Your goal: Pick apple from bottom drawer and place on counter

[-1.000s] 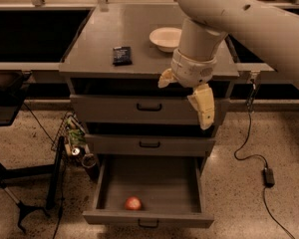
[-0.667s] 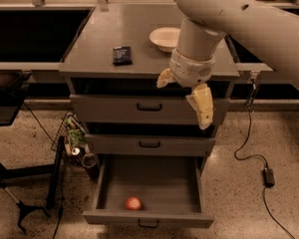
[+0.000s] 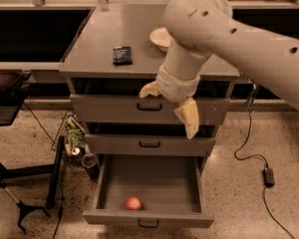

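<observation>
Gripper (image 3: 168, 111), fingers spread wide, has seemingly eased lower-left above apple (image 3: 133, 203), unmoved in bottom drawer (image 3: 159, 180).

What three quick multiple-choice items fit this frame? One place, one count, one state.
1. Where is the apple?
A. middle drawer
B. bottom drawer
C. floor

2. How many drawers are stacked under the counter?
A. two
B. four
C. three

3. What state is the bottom drawer in?
A. pulled open
B. shut
C. taken out

Answers:
1 B: the apple lies on that drawer's floor, near its front wall.
2 C: three fronts with handles show, one below the other.
3 A: its inside is exposed and it juts out past the two above.

The gripper hangs open and empty in front of the top drawer, well above the apple.
</observation>
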You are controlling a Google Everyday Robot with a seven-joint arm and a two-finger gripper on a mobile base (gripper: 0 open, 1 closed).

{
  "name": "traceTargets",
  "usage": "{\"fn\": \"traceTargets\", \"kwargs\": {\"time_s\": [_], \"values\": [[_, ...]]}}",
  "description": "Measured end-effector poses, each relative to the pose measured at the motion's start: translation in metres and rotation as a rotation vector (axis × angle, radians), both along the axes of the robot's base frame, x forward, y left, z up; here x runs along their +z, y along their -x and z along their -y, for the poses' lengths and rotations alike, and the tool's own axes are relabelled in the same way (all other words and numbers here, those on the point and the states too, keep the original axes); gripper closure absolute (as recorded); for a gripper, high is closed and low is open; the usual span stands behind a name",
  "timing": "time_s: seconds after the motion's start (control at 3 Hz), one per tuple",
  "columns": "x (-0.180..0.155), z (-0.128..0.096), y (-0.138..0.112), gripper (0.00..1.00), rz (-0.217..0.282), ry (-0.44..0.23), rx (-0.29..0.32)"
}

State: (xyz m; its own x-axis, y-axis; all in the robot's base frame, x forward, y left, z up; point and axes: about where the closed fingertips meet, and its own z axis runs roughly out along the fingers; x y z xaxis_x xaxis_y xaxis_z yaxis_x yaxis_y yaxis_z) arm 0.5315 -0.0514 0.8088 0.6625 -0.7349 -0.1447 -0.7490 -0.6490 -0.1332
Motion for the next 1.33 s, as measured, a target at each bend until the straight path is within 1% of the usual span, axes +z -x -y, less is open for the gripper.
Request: {"fn": "traceTargets", "kwargs": {"time_s": [0.33,0.67,1.0,1.33], "values": [[-0.056,-0.051,-0.006,0.0,0.047,-0.021,0.251],[-0.121,-0.1,-0.014,0.0,0.065,-0.013,0.478],[-0.211,-0.149,-0.019,0.0,0.079,0.0,0.664],[-0.272,-0.175,-0.02,0.0,0.03,0.016,0.724]]}}
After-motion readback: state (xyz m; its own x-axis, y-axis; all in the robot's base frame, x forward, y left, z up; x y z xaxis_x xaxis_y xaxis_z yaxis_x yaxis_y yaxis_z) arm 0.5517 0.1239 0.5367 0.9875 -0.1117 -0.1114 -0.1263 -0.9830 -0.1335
